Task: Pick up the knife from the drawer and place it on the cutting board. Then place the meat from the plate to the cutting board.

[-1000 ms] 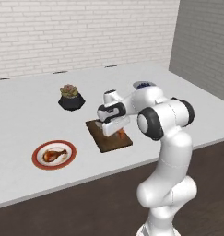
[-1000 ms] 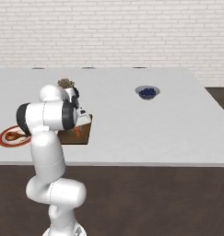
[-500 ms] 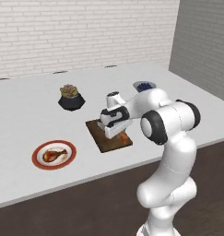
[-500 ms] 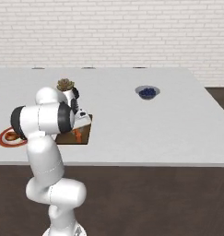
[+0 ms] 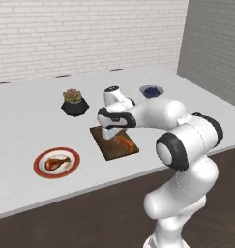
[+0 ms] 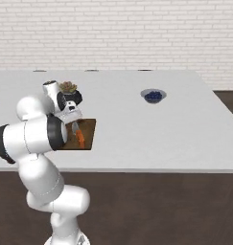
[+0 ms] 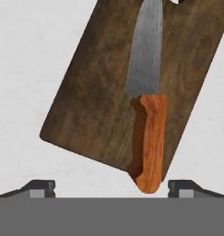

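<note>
The knife [image 7: 148,115] lies flat on the cutting board [image 7: 99,101], its orange handle reaching just past the board's near edge and the grey blade pointing across the wood. The gripper [image 7: 111,186] hangs directly above it with its fingers [image 7: 37,188] spread wide to either side of the handle, touching nothing. On the white surface [image 5: 22,121] to the board's left sits the plate [image 5: 56,162] carrying the meat [image 5: 57,162], well apart from the board. A dark potted plant [image 5: 74,102] and a bowl of berries [image 6: 153,95] stand farther back
</note>
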Tool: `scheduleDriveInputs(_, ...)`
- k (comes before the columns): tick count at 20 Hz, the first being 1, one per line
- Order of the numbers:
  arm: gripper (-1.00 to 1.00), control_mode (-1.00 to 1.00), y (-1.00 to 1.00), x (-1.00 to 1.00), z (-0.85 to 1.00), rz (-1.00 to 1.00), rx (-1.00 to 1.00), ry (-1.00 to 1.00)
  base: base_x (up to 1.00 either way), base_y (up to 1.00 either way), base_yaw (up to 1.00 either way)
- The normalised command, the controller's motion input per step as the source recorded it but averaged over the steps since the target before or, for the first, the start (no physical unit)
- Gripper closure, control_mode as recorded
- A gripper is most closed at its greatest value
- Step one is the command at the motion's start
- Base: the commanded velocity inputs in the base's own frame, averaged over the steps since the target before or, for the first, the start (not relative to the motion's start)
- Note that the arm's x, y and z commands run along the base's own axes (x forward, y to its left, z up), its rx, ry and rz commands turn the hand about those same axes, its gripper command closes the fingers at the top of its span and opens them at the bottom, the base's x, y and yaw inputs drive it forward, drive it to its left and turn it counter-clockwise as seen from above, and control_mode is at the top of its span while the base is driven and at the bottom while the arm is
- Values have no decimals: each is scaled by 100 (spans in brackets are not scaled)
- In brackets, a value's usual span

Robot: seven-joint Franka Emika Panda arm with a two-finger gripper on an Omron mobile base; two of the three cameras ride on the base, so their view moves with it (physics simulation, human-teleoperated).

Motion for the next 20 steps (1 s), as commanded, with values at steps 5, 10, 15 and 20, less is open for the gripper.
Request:
scheduleDriveInputs(5, -100, -100, 100, -43, 14, 26, 8, 7, 0, 0, 0)
scheduleDriveInputs(10, -100, -100, 99, -15, -2, 51, 11, 7, 0, 0, 0)
scheduleDriveInputs(15, -100, -100, 73, 0, -5, 69, 14, 4, 0, 0, 0)
scheduleDriveInputs(20, -100, -100, 65, 0, -39, 45, 3, 0, 0, 0, 0)
